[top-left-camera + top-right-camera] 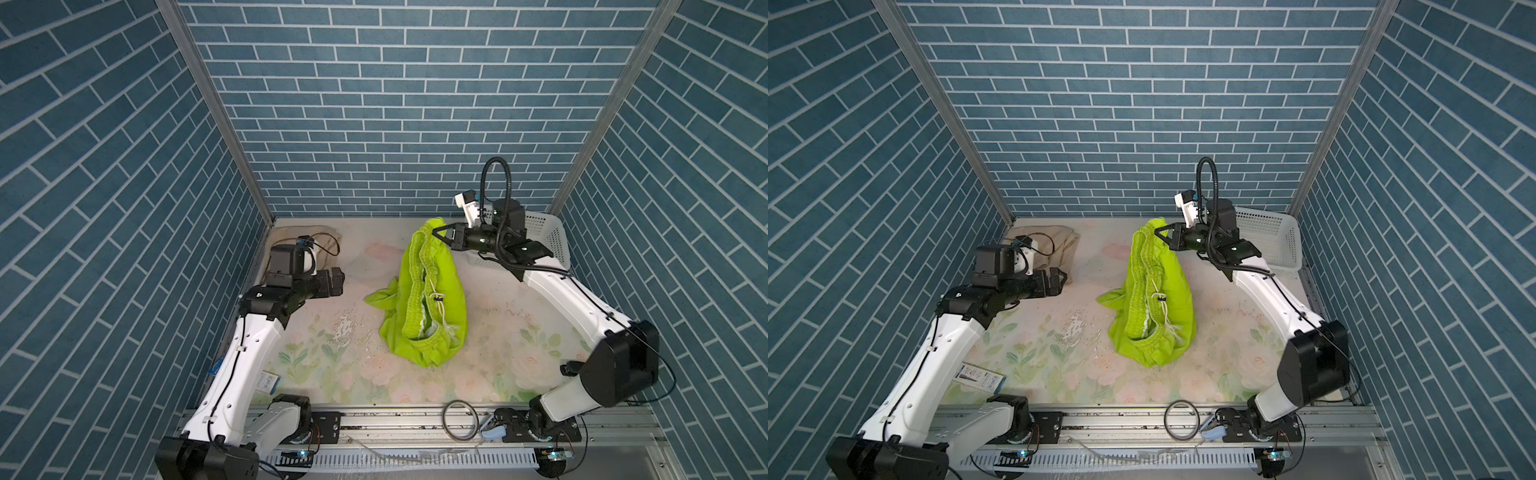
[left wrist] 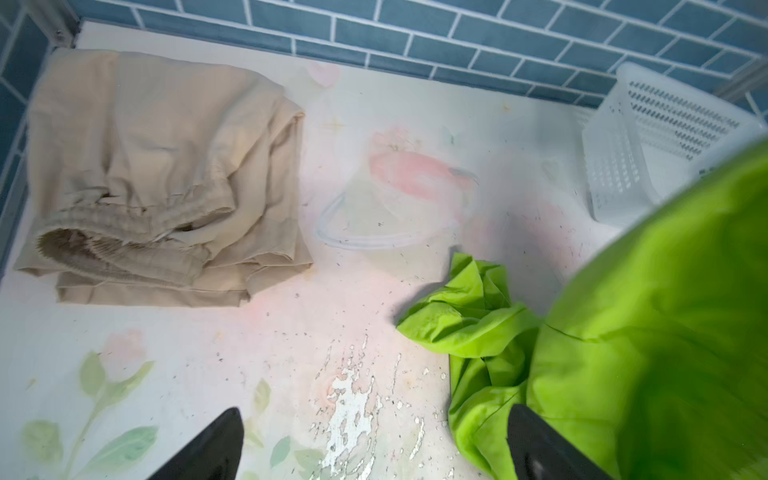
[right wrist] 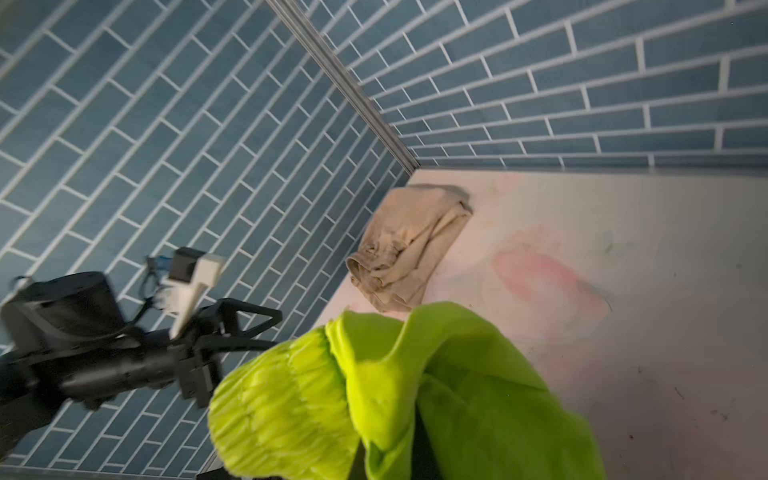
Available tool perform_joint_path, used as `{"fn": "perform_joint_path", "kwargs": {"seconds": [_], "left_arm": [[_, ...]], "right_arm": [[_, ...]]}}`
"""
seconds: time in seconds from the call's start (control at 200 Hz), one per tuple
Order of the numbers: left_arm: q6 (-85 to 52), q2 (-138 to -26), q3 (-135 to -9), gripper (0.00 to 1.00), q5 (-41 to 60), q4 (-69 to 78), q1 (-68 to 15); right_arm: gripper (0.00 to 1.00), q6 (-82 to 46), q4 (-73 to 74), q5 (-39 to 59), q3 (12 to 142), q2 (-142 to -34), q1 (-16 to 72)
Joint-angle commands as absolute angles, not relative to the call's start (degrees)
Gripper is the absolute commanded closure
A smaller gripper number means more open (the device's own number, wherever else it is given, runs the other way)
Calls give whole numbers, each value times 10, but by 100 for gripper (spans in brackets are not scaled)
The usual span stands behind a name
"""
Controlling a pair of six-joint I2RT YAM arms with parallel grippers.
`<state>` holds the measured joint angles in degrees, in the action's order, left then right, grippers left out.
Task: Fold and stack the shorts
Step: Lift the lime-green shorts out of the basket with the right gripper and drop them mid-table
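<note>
The lime-green shorts [image 1: 428, 291] [image 1: 1150, 291] hang in a long bundle at the table's middle. Their far end is lifted and their lower part rests crumpled on the surface; the white drawstring shows. My right gripper [image 1: 438, 232] [image 1: 1160, 232] is shut on that raised end near the gathered waistband [image 3: 282, 399], and fabric hides its fingers in the right wrist view. The beige shorts [image 1: 1054, 241] [image 2: 158, 174] [image 3: 411, 245] lie folded in the far left corner. My left gripper [image 1: 1061, 280] [image 2: 376, 415] hovers open and empty between the two pairs, one fingertip [image 2: 523, 419] beside the green cloth [image 2: 644, 311].
A white perforated basket [image 1: 548, 237] [image 1: 1271, 237] [image 2: 665, 137] stands in the far right corner behind the right arm. A small printed packet [image 1: 980, 376] lies at the front left. A cable ring [image 1: 459, 419] sits on the front rail. Blue brick-pattern walls enclose three sides.
</note>
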<state>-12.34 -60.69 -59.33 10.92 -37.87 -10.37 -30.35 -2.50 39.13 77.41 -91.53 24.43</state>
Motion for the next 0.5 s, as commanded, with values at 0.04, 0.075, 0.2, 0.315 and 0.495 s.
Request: {"fn": "perform_joint_path", "kwargs": {"seconds": [0.04,0.075,0.2,0.315,0.495], "left_arm": [[-134,-603,-529,0,82,-342,-190],[-140,-601,-516,0,77,-333,-212],[-179,-597,-469,0,39,-287,-315],[-253,-628,-447,0,-2,-235,-411],[-346,-700,-501,0,-70,-231,-522]], "right_arm": [[100,-354,110,398,773,-985,222],[100,-362,118,395,768,-995,217],[100,-369,121,379,750,-1011,196],[100,-374,131,370,719,-1001,172],[100,-342,132,327,649,-948,158]]}}
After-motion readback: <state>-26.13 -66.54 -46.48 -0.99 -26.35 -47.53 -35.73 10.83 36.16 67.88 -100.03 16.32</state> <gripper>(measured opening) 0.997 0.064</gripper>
